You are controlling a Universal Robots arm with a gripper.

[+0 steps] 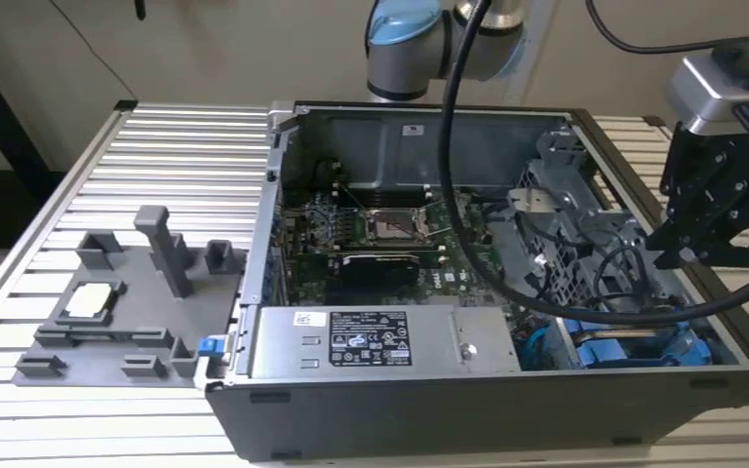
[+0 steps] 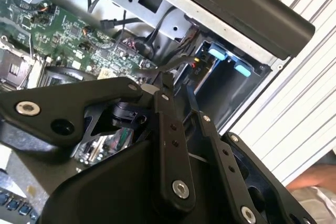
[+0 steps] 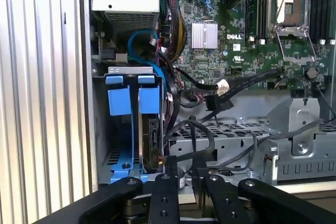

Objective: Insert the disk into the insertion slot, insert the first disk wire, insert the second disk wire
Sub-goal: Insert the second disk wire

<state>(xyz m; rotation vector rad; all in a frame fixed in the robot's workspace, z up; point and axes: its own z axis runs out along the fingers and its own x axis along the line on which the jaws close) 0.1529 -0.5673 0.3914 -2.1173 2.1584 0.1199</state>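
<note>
You have the gripper (image 3: 185,170) hanging over the open computer case (image 1: 479,414). In both wrist views its jaws stand a little apart, and they grip nothing. In the exterior view the gripper is at the right edge of the frame, above the right side of the case.

The disk (image 3: 149,103) stands on its edge inside the insertion slot (image 3: 94,129), with its blue tabs at the open end of the bay. In the exterior view that blue part is in the lower right of the frame, near the grey power supply (image 1: 374,341).

Black wires (image 3: 202,129) loop between the jaws and the disk. You cannot tell if they touch the jaws. The green motherboard (image 1: 374,234) lies in the middle of the case. The case sits on a ribbed metal surface (image 1: 179,156).
</note>
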